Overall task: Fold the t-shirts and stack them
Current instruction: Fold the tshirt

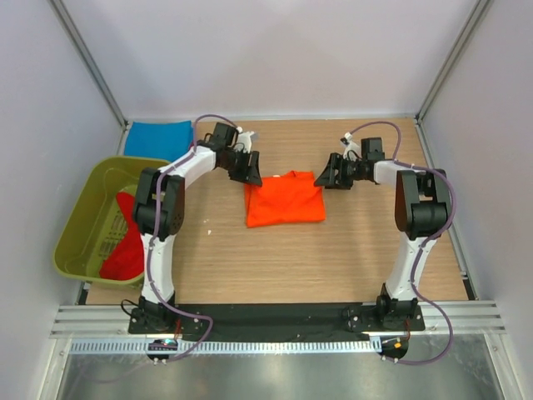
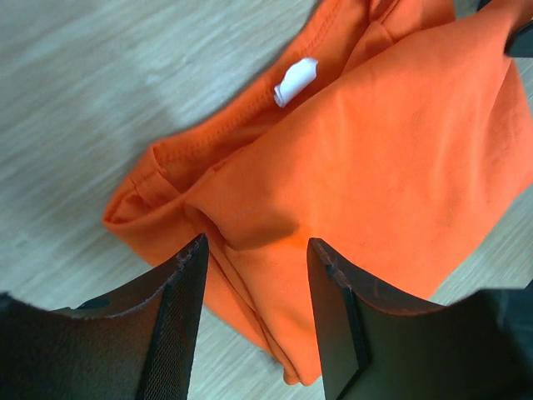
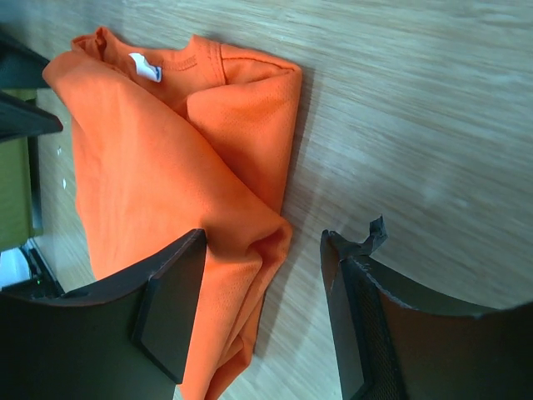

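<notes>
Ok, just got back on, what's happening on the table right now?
The left tool and right tool hover at the far end of the orange t-shirt, one on each side, jaws open and gripping nothing. The shirt lies folded in the middle of the table. A blue t-shirt lies folded at the far left corner, and red t-shirts wait in the green tub on the left.

I see the orange t-shirt (image 1: pixel 285 200) folded into a rough square, lying flat dead centre, white neck label (image 2: pixel 296 82) at its 12 o'clock edge, blue t-shirt (image 1: pixel 158 137) folded flat at 10 o'clock, red t-shirts (image 1: pixel 127 237) crumpled at 9 o'clock
</notes>
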